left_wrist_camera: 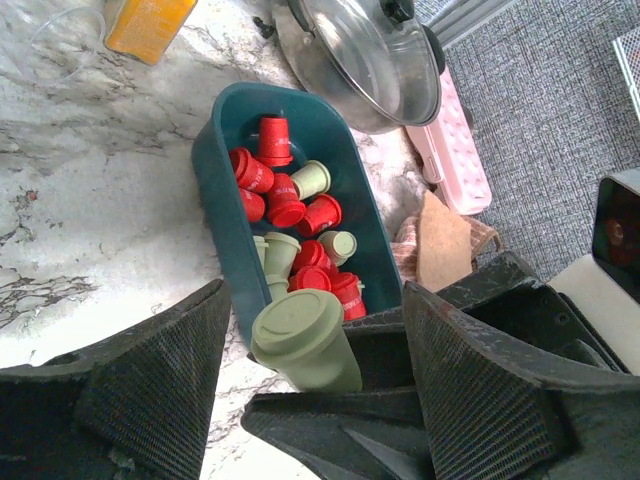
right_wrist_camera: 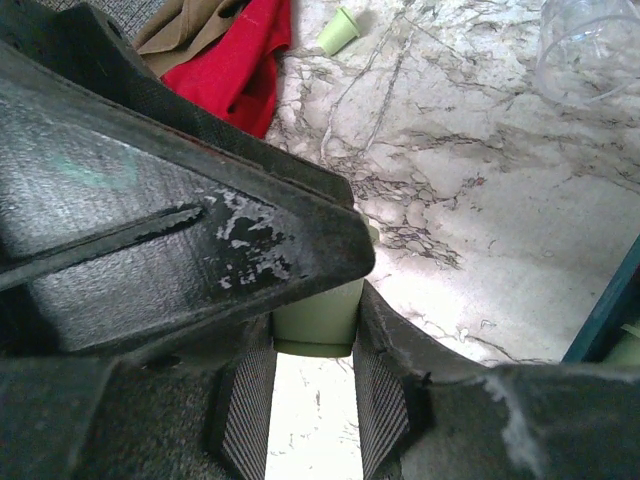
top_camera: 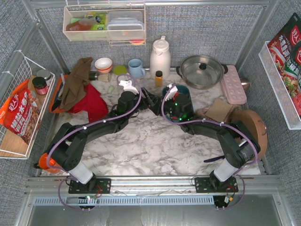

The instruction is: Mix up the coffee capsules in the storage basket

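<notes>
The left gripper [left_wrist_camera: 317, 300] stands wide open and empty, its fingers flanking the tip of the right gripper [right_wrist_camera: 313, 345], which is pinched narrow on one mint green capsule [right_wrist_camera: 315, 305] — a pod in mid-carry, I'd say. Just to the right sits the storage basket [left_wrist_camera: 218, 175], its coffee capsules [left_wrist_camera: 290, 205] mostly red — next, lift the pod over and release it among them.

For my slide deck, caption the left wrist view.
Open left claw faces the basket of red and green capsules; right claw holds a green capsule.

Capsules [left_wrist_camera: 290, 212] in basket [left_wrist_camera: 232, 115]; pot [left_wrist_camera: 370, 60] behind basket; tray [left_wrist_camera: 462, 165] right of pot.
</notes>
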Robot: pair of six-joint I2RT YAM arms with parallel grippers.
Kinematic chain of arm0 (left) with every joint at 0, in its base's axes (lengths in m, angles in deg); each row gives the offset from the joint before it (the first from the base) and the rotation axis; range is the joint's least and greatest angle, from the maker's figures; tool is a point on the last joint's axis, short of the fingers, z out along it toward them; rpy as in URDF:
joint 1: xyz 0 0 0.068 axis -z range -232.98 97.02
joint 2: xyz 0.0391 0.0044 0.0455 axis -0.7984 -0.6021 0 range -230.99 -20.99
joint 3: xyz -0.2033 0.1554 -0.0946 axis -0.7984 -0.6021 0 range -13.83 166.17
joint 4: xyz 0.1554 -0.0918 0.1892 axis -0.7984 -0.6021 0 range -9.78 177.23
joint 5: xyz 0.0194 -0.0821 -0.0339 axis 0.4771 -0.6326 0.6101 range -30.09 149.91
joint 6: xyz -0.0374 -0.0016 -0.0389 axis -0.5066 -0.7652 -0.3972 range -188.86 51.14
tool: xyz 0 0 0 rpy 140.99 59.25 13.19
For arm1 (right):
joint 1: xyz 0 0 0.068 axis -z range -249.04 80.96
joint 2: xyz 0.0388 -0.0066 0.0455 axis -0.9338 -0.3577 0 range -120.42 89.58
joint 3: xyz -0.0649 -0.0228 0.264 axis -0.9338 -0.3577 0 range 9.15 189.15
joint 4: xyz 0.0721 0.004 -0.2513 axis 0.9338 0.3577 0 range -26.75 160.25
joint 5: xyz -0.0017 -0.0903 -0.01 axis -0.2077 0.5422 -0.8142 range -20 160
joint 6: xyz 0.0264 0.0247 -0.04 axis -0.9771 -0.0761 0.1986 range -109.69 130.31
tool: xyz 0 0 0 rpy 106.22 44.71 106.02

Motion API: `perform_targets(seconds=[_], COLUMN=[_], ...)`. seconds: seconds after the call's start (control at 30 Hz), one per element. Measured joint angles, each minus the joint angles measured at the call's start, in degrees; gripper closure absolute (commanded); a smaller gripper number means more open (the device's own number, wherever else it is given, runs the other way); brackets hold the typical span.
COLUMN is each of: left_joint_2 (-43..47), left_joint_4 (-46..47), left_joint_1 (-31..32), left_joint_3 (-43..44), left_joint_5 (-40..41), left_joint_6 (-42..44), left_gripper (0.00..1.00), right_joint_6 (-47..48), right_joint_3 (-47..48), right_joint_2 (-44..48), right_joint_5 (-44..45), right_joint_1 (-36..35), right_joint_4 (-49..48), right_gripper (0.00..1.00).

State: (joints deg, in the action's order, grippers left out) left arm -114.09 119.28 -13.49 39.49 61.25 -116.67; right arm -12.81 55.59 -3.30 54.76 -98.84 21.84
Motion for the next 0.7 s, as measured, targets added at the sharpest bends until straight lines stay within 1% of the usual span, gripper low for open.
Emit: perform_targets(seconds=[0.13, 0.23, 0.33, 0.43, 0.53, 0.6, 0.7], left_joint_2=[1.29, 2.75, 4.57, 7.39, 10.08, 12.02, 14.03], left_joint_4=[-0.02, -0.15, -1.01, -2.93, -5.68, -7.32, -9.66], left_joint_1=[0.07, 0.13, 0.13, 0.13, 0.13, 0.13, 0.13], left_joint_3=[-0.85, -1.40, -1.55, -2.21, -2.86, -3.78, -5.20], left_joint_5=[-0.02, 0.11, 2.03, 5.33, 9.70, 13.27, 18.03], left_joint_6=[-0.15, -0.15, 0.63, 2.78, 5.57, 7.45, 10.54], left_gripper=[0.21, 0.17, 0.14, 0.09, 0.01, 0.01, 0.01], right_joint_6=[0.02, 0.02, 0.22, 1.11, 2.82, 4.44, 6.47], right_joint_3=[0.00, 0.00, -0.02, -0.39, -0.94, -0.98, -0.37], right_joint_2=[0.02, 0.22, 0.83, 2.64, 5.40, 7.54, 9.16], right_joint_5=[0.00, 0.02, 0.26, 1.73, 3.96, 6.62, 11.26], right_joint_1=[-0.04, -0.04, -0.04, 0.09, 0.50, 1.62, 3.78], right_joint_4=[-0.04, -0.15, 0.04, 1.07, 4.24, 7.52, 12.55], right_gripper=[0.85, 0.85, 0.85, 0.85, 0.85, 0.84, 0.79])
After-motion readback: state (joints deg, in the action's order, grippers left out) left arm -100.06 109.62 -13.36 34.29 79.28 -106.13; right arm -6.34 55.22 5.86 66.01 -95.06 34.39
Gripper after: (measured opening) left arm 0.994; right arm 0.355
